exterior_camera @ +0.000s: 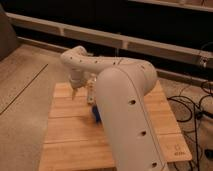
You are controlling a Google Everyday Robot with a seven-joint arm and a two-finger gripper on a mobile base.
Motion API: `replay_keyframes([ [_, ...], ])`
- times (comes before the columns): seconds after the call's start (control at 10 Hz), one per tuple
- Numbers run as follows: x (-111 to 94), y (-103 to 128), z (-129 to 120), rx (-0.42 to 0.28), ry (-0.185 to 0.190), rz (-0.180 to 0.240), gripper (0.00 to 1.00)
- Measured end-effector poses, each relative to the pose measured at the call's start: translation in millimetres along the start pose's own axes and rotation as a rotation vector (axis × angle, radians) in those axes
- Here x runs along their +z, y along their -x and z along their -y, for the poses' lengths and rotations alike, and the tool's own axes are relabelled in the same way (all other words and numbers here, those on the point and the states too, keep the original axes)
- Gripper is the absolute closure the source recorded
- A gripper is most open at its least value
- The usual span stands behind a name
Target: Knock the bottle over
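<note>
The bottle (91, 90), small, slim and of pale clear plastic, stands upright on the wooden table (65, 135) near its far side. My gripper (74, 94) hangs at the end of the white arm (125, 105), pointing down just left of the bottle, a small gap apart. The arm curves from the foreground over the table and back down to the gripper. The arm's large link hides the table's middle right.
A flat blue block (94, 114) lies just in front of the bottle, partly hidden behind the arm. The table stands on a speckled floor (25, 75). Dark shelving (125, 25) runs behind it, and cables (192, 107) lie on the floor at the right.
</note>
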Motion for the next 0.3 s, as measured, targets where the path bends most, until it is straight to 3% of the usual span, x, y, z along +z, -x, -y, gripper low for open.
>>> replay_keyframes([
  [0.3,-5.5,2.1,5.4,-0.022,0.011,0.008,0.35],
])
